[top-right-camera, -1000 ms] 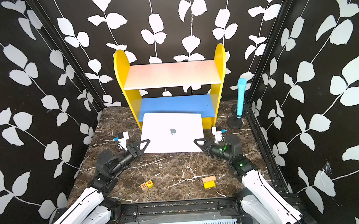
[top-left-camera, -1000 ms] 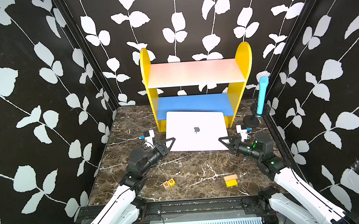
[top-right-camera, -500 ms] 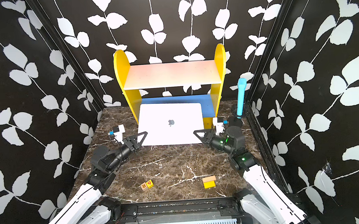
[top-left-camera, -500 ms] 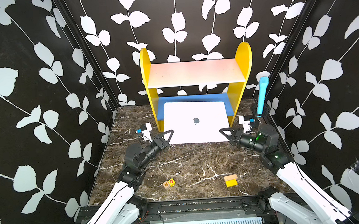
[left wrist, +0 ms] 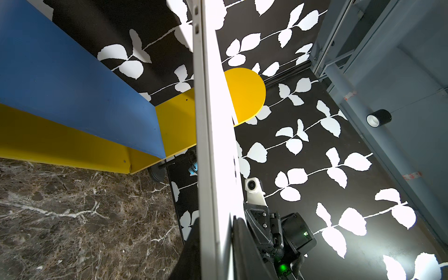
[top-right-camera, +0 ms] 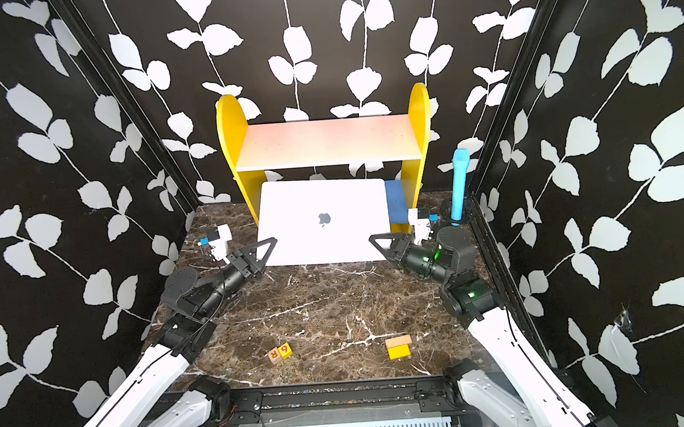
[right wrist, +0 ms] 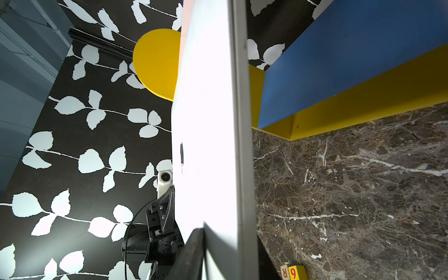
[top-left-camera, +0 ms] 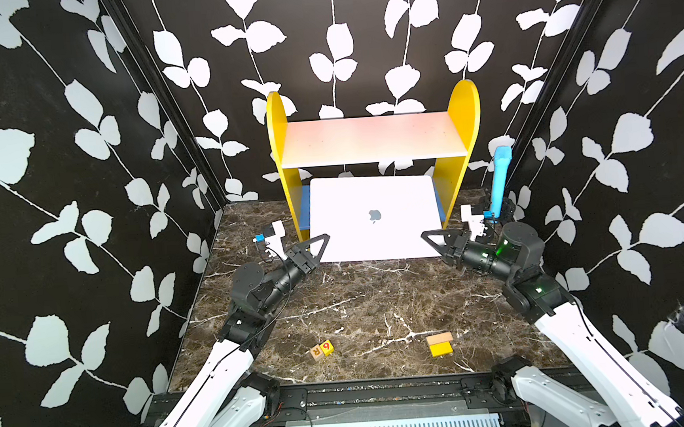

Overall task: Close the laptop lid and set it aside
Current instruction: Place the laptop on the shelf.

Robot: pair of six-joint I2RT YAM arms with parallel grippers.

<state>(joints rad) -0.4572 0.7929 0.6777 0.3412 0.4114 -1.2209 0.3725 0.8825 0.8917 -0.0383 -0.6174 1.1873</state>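
Robot-lab booth: leaf-print walls (top-left-camera: 62, 180), marble tabletop (top-left-camera: 358, 300)

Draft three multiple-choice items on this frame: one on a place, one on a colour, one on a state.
1. Where is the laptop?
A. in front of the lower opening of the shelf, between the left tool and the right tool
B. on top of it
C. behind it

2. What colour is the shelf's lower board?
A. red
B. green
C. blue

3. How is the laptop?
A. shut, logo up
B. wide open
C. half open

Answers:
1 A, both tools clamp its near corners before the shelf.
2 C, blue shows beside the laptop.
3 A, only the plain lid with its logo shows.
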